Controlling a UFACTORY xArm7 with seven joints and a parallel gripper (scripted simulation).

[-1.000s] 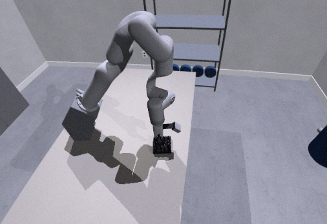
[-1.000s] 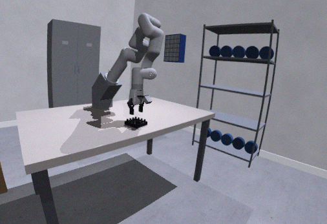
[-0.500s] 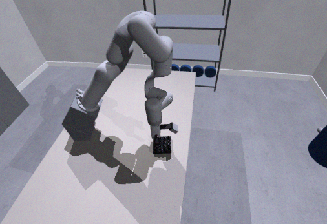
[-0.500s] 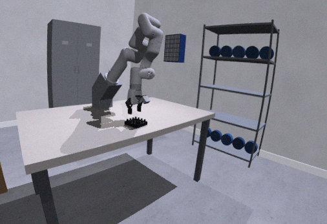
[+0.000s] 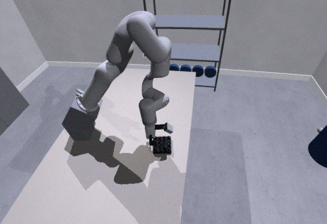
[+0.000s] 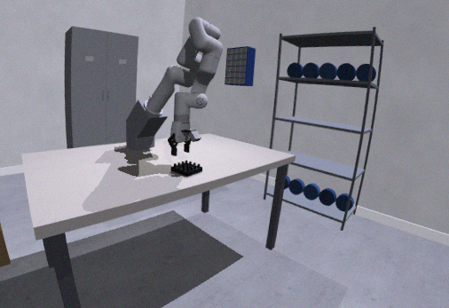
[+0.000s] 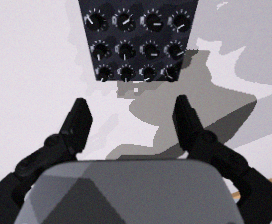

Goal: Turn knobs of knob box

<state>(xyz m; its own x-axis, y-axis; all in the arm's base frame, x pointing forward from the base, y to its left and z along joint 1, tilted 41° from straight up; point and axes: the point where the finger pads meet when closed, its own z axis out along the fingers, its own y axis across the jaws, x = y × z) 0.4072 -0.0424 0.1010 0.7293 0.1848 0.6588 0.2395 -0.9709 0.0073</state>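
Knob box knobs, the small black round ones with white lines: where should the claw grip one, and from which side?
Probably from straight above, fingers closing on the round side wall of one small black round knob. The knobs stand upright on the flat black knob box in tight rows, so a sideways approach would strike neighbours. The open claw holds nothing and hangs above the table, off the box's edge.

Top high overhead; exterior side, far; wrist close; all share table point(image 6: 248, 153).

Beyond the desk point(image 6: 248, 159) we see a metal shelf rack point(image 6: 367, 104) holding blue rolls point(image 6: 328, 71). We also note a grey cabinet point(image 6: 101, 87) behind its far edge, and a blue wall box point(image 6: 240, 66).
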